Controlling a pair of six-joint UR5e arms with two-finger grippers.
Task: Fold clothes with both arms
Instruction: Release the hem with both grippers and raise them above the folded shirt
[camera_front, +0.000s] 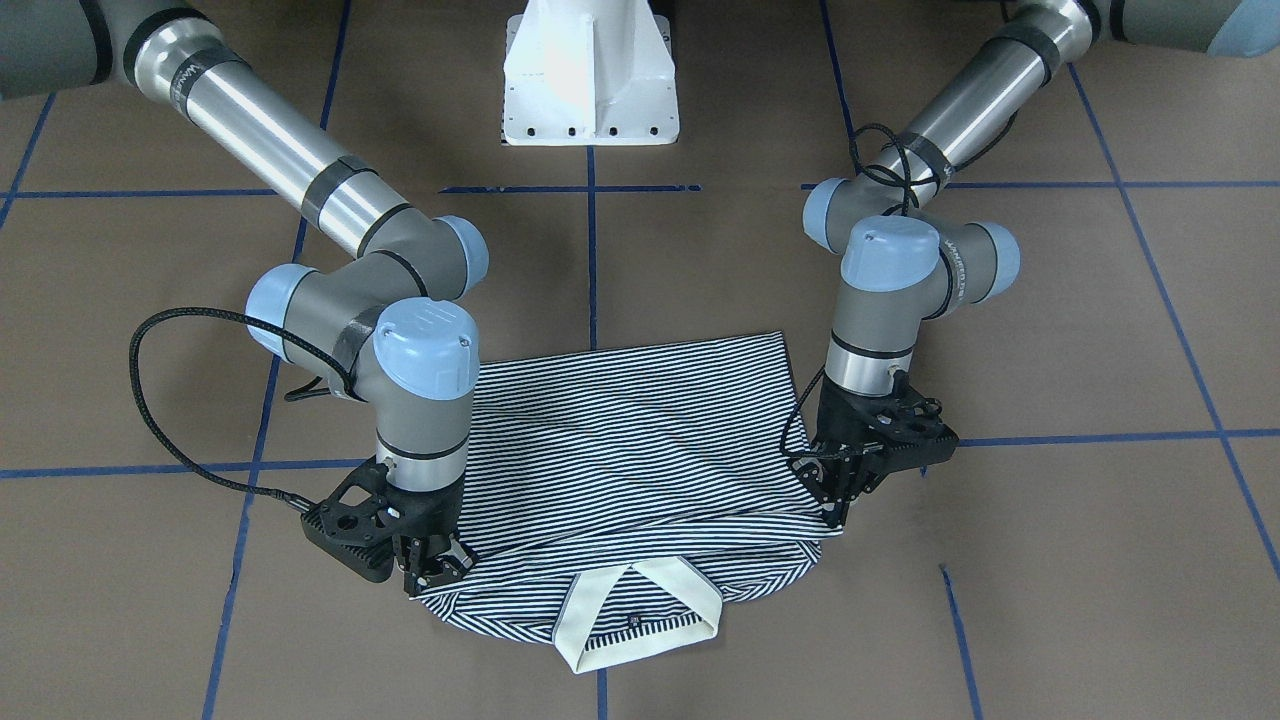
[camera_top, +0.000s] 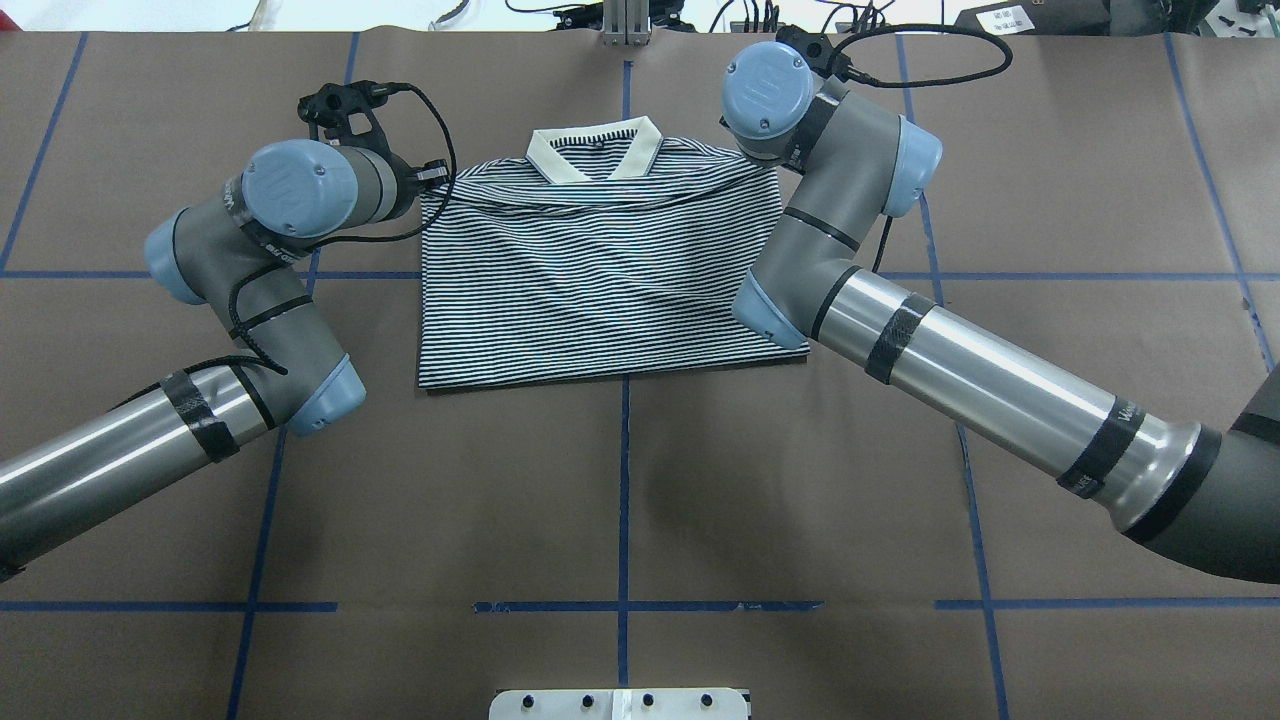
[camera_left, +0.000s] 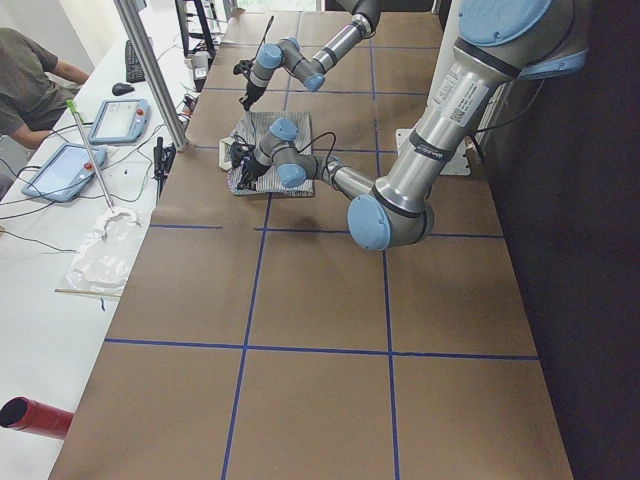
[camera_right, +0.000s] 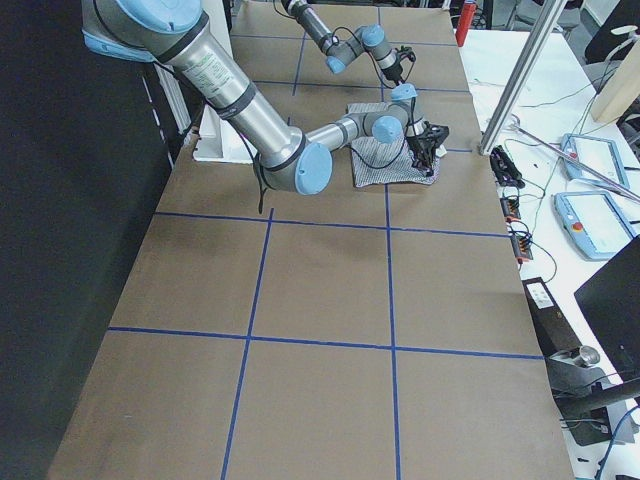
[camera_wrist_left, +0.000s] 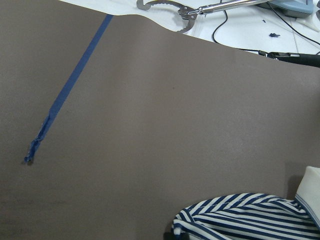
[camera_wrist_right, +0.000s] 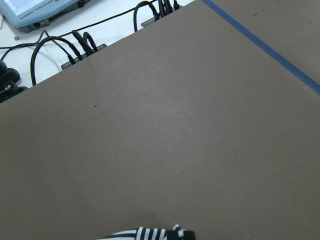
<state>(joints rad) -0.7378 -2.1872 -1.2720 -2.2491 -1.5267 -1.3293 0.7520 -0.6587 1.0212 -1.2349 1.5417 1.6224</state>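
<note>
The striped polo shirt (camera_front: 620, 450) lies folded on the brown table, its lower half laid over the upper half and its cream collar (camera_front: 640, 610) toward the operators' side. It also shows in the overhead view (camera_top: 600, 290). My left gripper (camera_front: 835, 512) points down at the shirt's shoulder corner on that view's left, fingers closed on the fabric edge. My right gripper (camera_front: 432, 575) does the same at the opposite shoulder corner. Striped cloth (camera_wrist_left: 240, 220) fills the bottom of the left wrist view, and a small bit of it (camera_wrist_right: 145, 232) shows in the right wrist view. In the overhead view the right gripper is hidden under its wrist.
The white pedestal base (camera_front: 590, 90) stands at the robot's side of the table. Blue tape lines (camera_front: 592, 260) grid the brown table surface. A side bench with tablets (camera_left: 110, 120), cables and a seated person (camera_left: 30, 80) runs along the far edge. A red cylinder (camera_left: 35, 415) lies there too.
</note>
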